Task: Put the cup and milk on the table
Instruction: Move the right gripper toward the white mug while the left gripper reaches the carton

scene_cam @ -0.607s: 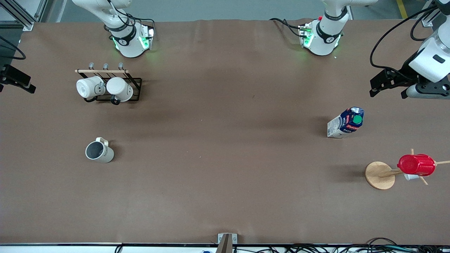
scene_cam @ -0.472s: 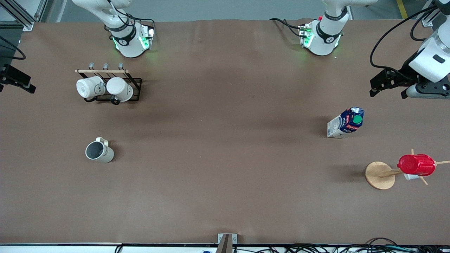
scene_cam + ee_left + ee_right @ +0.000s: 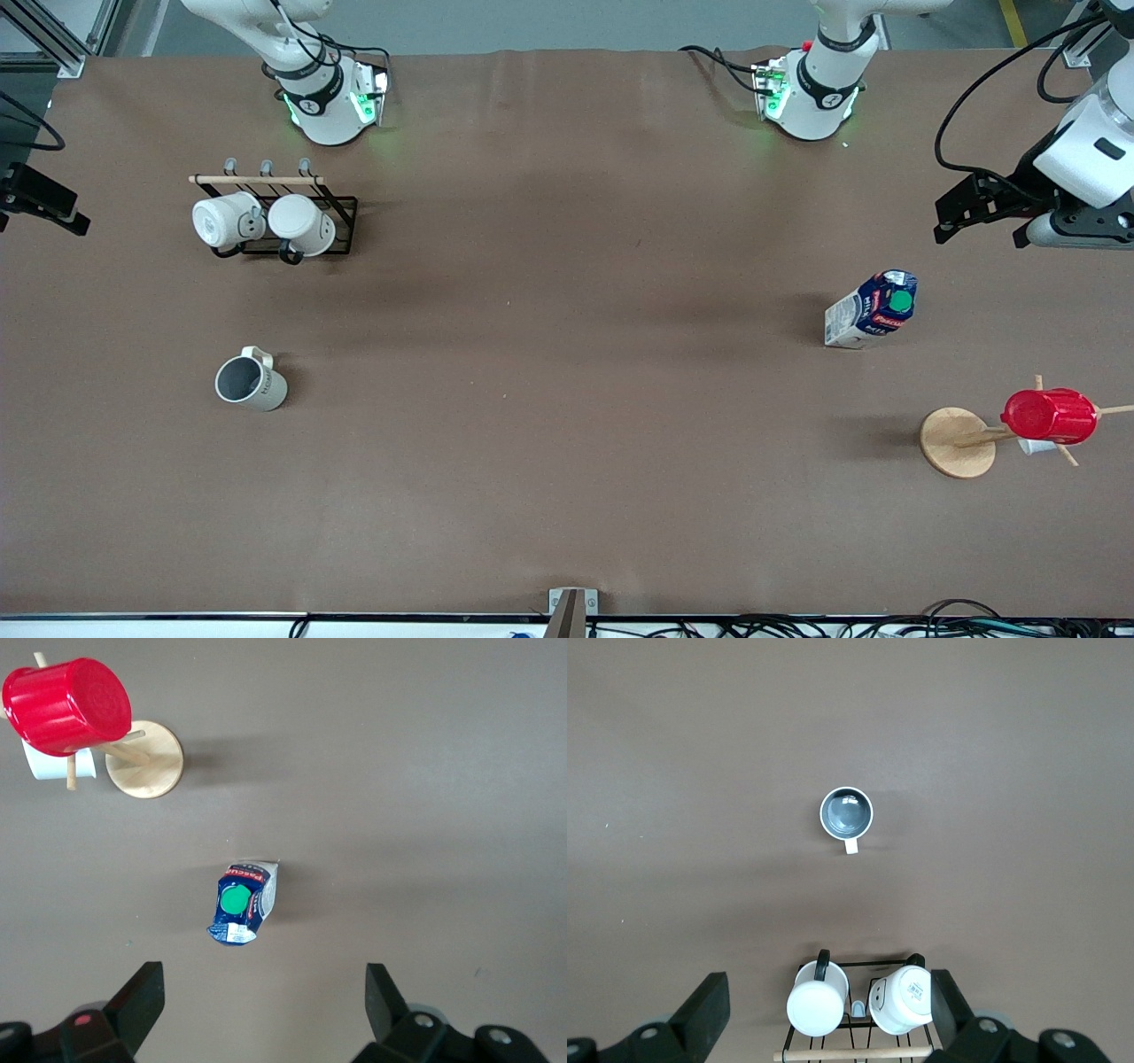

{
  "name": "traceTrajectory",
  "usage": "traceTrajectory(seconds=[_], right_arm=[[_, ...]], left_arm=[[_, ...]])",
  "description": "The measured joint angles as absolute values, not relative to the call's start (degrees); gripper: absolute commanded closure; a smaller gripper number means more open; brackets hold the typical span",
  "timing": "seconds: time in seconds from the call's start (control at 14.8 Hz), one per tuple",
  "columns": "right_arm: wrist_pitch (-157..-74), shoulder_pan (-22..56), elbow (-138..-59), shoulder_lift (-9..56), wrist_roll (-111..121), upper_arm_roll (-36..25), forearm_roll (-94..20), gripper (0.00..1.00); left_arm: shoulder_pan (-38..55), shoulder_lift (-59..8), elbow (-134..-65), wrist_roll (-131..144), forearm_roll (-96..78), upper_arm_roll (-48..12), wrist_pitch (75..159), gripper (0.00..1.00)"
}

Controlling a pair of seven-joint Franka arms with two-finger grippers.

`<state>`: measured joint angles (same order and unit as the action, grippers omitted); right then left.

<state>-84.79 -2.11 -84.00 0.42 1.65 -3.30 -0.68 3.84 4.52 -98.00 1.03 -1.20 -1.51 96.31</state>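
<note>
Relative to the milk (image 3: 872, 309), everything was placed as follows. The carton was seen upright on the table (image 3: 567, 461), green cap up, toward the left arm's end. The left gripper (image 3: 961, 217) was held in the air over bare table, over a spot farther from the front camera than the milk and closer to the table's end. In the left wrist view the milk (image 3: 242, 904) was seen ahead of the two open fingers (image 3: 142, 997), a little off their midline; nothing was held or touched. The cup (image 3: 251, 382) was found well apart from the milk, at the right arm's end, upright, mouth up, its handle turned toward the black rack with two white mugs (image 3: 273, 221). The right gripper (image 3: 830, 1010) could be made out only partly in the front view, at its left edge; its wrist view showed both fingers spread wide and empty, high over that rack, the cup (image 3: 847, 812) ahead of them. The left arm was judged nearer to the milk, the right arm to the cup. A red cup on a wooden stand (image 3: 1045, 416) was noted nearer the front camera than the milk.
</note>
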Motion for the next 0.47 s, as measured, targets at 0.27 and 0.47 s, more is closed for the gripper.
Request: traceTrajectory(seconds=[0.27,0.47], right_arm=[[-85.28,-2.16,-85.0,1.01,1.89,-3.41,-0.69,0.0],[-88.34,-2.19,-86.45,5.03,2.0,-3.54,-0.73,0.0]], left_arm=[[3.61,4.8,-99.66,1.06,-1.2,-1.45,95.53,0.0],[2.5,6.1,-105.43,0.73,-1.2,-1.4,99.3,0.01]])
